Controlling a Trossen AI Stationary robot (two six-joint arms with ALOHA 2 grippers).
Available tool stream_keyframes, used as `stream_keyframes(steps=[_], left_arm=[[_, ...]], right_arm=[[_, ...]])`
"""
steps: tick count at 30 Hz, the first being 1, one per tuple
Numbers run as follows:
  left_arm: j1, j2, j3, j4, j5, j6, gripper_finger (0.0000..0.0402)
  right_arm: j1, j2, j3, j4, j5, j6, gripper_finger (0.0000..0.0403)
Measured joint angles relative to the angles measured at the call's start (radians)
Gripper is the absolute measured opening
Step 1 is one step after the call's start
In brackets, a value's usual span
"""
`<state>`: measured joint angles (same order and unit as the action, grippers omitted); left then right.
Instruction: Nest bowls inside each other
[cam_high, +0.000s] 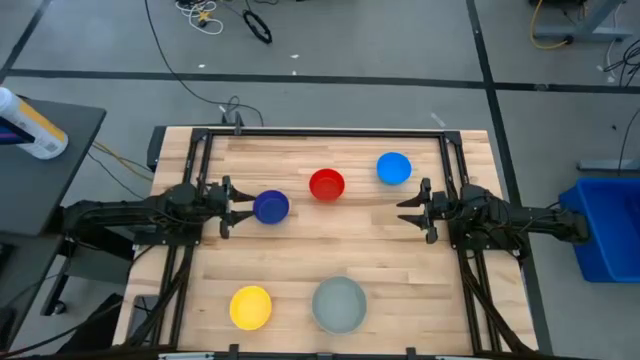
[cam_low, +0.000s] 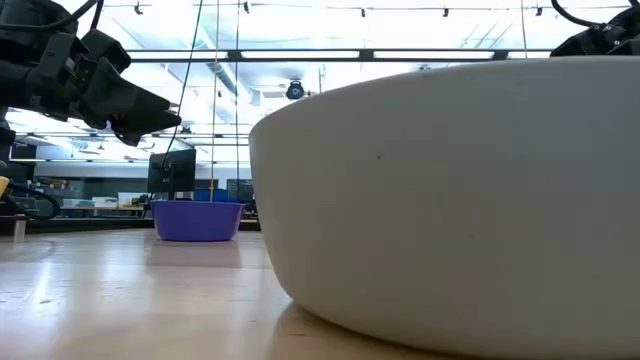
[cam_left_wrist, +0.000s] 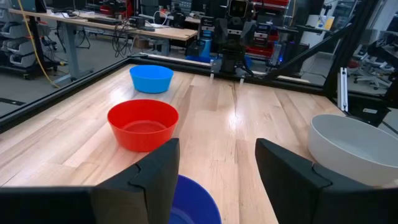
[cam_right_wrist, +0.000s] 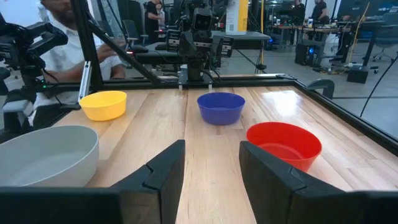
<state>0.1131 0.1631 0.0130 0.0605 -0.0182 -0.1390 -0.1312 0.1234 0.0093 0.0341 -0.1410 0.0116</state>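
At frame left I have the left gripper (cam_high: 232, 207) spread open, empty, just beside the dark blue bowl (cam_high: 271, 207). Yellow bowl (cam_high: 250, 307) and grey bowl (cam_high: 339, 304) sit low; red bowl (cam_high: 327, 184) and light blue bowl (cam_high: 394, 168) higher. Right gripper (cam_high: 408, 210) open, empty.

Overhead camera looks straight down; low one sits against my grey bowl (cam_low: 450, 200); wrist cameras face each other.
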Motion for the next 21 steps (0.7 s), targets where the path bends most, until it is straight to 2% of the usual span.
stream_keyframes(steps=[21], left_arm=[[0.0, 0.0, 0.0, 0.007, 0.001, 0.0, 0.022]], right_arm=[[0.0, 0.004, 0.0, 0.001, 0.006, 0.0, 0.0159]])
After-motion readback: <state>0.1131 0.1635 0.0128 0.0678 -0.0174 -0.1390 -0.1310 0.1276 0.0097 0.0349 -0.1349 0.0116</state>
